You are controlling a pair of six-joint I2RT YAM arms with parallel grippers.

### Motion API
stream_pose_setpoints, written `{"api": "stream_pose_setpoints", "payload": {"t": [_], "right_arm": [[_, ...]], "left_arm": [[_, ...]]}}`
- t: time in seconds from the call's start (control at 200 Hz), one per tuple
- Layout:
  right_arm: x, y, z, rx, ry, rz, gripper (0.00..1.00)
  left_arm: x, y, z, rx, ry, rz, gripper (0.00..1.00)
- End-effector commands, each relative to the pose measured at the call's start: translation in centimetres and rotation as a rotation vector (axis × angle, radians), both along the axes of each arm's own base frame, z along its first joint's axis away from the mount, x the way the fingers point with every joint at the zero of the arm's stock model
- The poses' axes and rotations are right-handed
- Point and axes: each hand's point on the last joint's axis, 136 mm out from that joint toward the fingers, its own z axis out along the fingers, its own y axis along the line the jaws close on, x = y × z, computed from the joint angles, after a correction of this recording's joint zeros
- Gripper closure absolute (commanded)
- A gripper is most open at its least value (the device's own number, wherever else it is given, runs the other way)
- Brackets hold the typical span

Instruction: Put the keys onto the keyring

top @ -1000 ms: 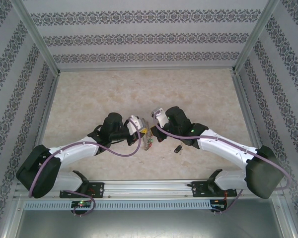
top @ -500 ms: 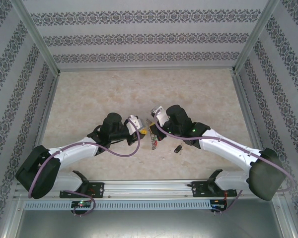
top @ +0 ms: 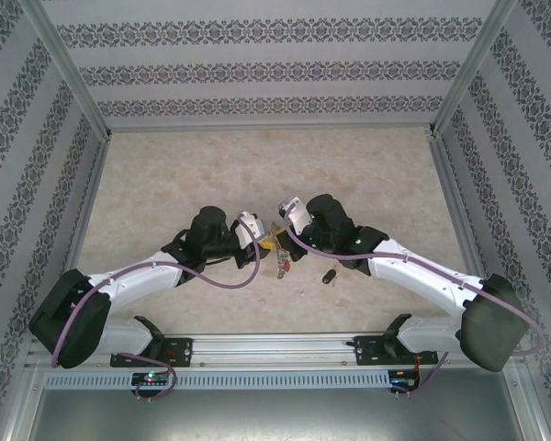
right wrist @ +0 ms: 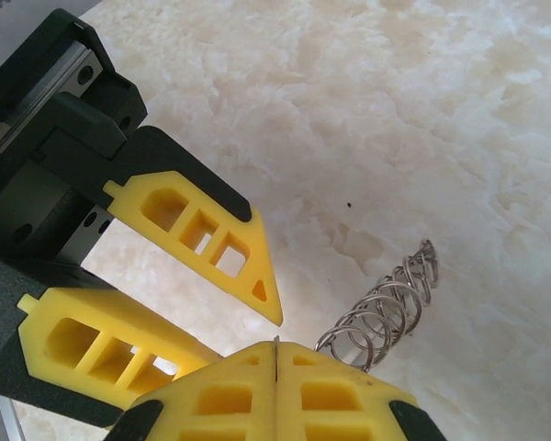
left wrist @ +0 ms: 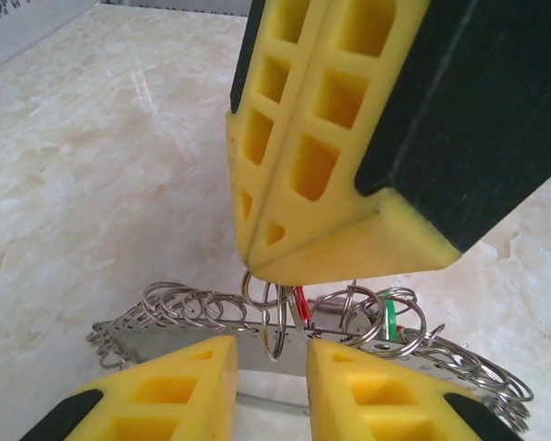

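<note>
The keyring, a silvery metal band hung with many small wire rings, dangles above the table. My right gripper comes down from above and is shut on its top edge; a thin metal edge shows between its closed pads. The red-headed key hangs on the band just under that grip. My left gripper is open, its fingers both on one side of the band without touching it. In the top view both grippers meet mid-table, left, right. The black-headed key lies on the table to the right.
Patterned walls and metal rails enclose the marble tabletop. Both arm bases are bolted to the near rail. A green tag hangs among the small rings. The left gripper's fingers stand close beside the right one.
My left gripper has opened and let go of the keyring. The keyring now hangs from the right gripper alone, with the red key showing below it.
</note>
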Motion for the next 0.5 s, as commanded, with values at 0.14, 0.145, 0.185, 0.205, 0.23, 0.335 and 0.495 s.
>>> {"api": "stream_pose_setpoints", "payload": {"t": [0.14, 0.145, 0.185, 0.205, 0.23, 0.335, 0.495], "right_arm": [[-0.1, 1.2, 3.0, 0.058, -0.064, 0.040, 1.00], [-0.1, 1.2, 2.9, 0.057, -0.063, 0.041, 1.00], [-0.2, 1.3, 3.0, 0.058, -0.065, 0.044, 1.00], [-0.3, 1.3, 3.0, 0.058, -0.063, 0.048, 1.00], [-0.3, 1.4, 3.0, 0.061, -0.060, 0.053, 1.00], [-0.6, 1.6, 3.0, 0.060, -0.054, 0.074, 1.00], [-0.7, 1.5, 2.6, 0.046, -0.052, 0.071, 1.00]], "left_arm": [[0.4, -0.6, 0.2, 0.027, -0.005, -0.016, 0.76], [0.4, -0.6, 0.2, 0.027, -0.005, -0.015, 0.76], [0.6, -0.6, 0.2, 0.031, -0.005, -0.007, 0.76], [0.7, -0.5, 0.2, 0.033, -0.005, -0.004, 0.77], [0.7, -0.6, 0.2, 0.033, -0.004, -0.005, 0.77], [0.8, -0.7, 0.3, 0.030, -0.004, -0.006, 0.78], [0.8, -0.6, 0.2, 0.035, -0.003, -0.005, 0.90]]}}
